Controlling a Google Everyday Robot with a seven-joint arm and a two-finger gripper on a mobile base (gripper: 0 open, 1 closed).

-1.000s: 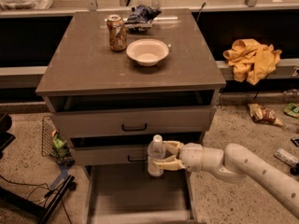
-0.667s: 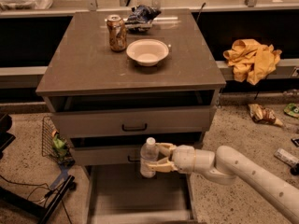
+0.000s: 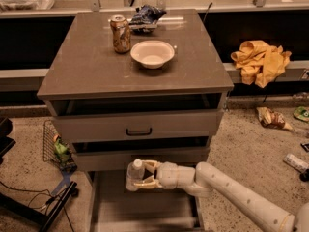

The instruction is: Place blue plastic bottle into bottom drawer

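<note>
The blue plastic bottle [image 3: 133,177] is upright, white cap on top, long axis vertical. It hangs over the open bottom drawer [image 3: 145,211], right in front of the middle drawer's [image 3: 111,159] face and just under its lower edge. The gripper [image 3: 140,175] has it: two pale fingers [image 3: 150,165] are wrapped around the bottle's body from the right, one at the far side and one at the near side, clamped onto it. The arm [image 3: 231,192] reaches in low from the right, roughly level, the only arm on this rig. So the bottle sits at the gripper's left tip, and the drawer floor lies straight below it, bare and flat. By my read, the coming move turns on that one relation: bottle above tray, a drop downward, with the middle drawer's front close behind the cap.

Any label on the bottle shows no wording I can read.

Further out, up on the cabinet top [image 3: 91,71], there is a brown-orange soda can [image 3: 120,33] whose print cannot be made out, a white bowl [image 3: 152,53] just beside it, and a crumpled blue bag [image 3: 146,17] behind. The top drawer [image 3: 139,124] carries a black handle. Off to the right, a yellow cloth [image 3: 260,61] lies on the ledge.
</note>
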